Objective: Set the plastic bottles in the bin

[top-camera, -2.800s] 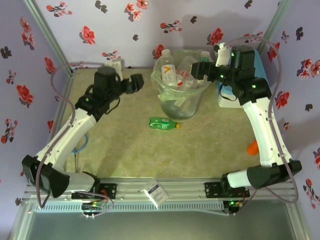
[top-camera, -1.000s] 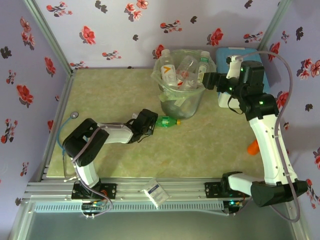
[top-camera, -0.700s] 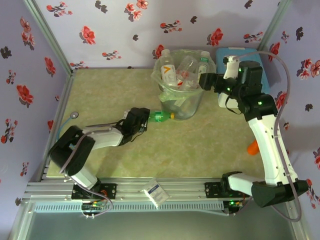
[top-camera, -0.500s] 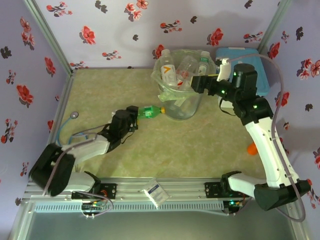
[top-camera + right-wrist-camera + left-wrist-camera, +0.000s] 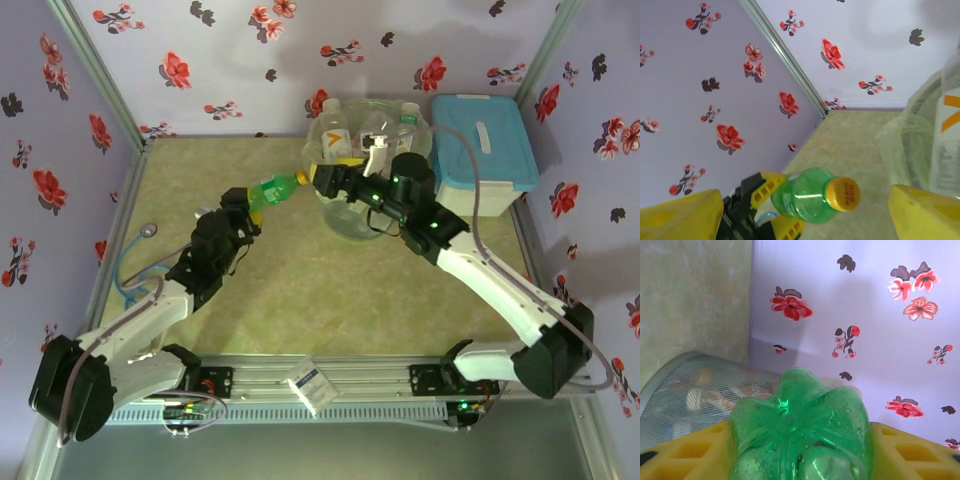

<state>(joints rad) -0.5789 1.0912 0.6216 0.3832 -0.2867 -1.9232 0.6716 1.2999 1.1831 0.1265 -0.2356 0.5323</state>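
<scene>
A green bottle point(image 5: 272, 187) with a yellow cap point(image 5: 303, 179) hangs in the air just left of the bin point(image 5: 352, 222), cap towards the rim. My left gripper point(image 5: 254, 197) is shut on its lower half; in the left wrist view the bottle's base point(image 5: 800, 430) sits between the yellow fingers point(image 5: 682, 452). My right gripper point(image 5: 322, 180) stands open right at the cap, and in its wrist view the green bottle point(image 5: 807, 195) lies between its wide-apart fingertips point(image 5: 927, 212) without touching them. Several clear bottles point(image 5: 338, 140) lie in the bin point(image 5: 912, 135).
A white cooler box with a blue lid point(image 5: 487, 138) stands at the back right, beside the bin. A cable point(image 5: 142, 232) lies along the left edge. A small white packet point(image 5: 312, 385) rests on the front rail. Flowered walls close off three sides.
My left gripper has lifted the green bottle off the table and carried it up and back to the bin's left rim. My right arm swung left across the bin to the cap.
</scene>
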